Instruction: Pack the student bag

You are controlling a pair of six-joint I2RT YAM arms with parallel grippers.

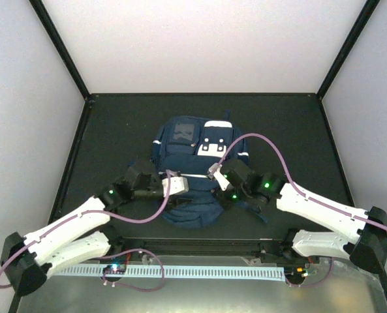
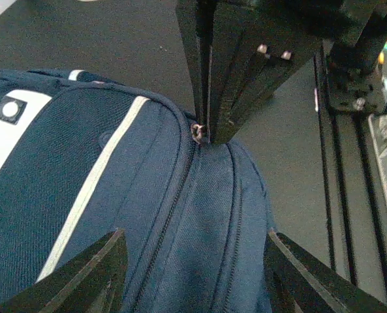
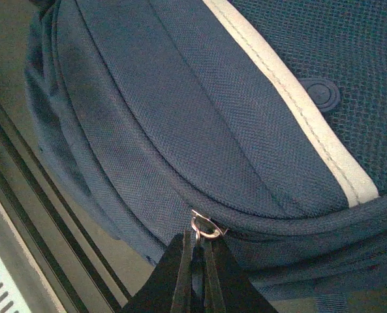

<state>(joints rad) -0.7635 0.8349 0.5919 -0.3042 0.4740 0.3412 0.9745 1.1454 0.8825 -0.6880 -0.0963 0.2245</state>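
The student bag (image 1: 193, 163) lies mid-tabletop (image 1: 297, 130). The right pincer (image 3: 197, 242) is clamped on the zip pull (image 3: 205, 228). The left pincer (image 2: 196, 261) stands apart above the bag, pull at its twelve o'clock. Judged: zip step in hand; next needs a steady draw along the track (image 2: 172, 215).

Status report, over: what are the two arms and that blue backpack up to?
Left fingers open, over student bag. Right fingers shut on zipper pull. Nothing blocking.
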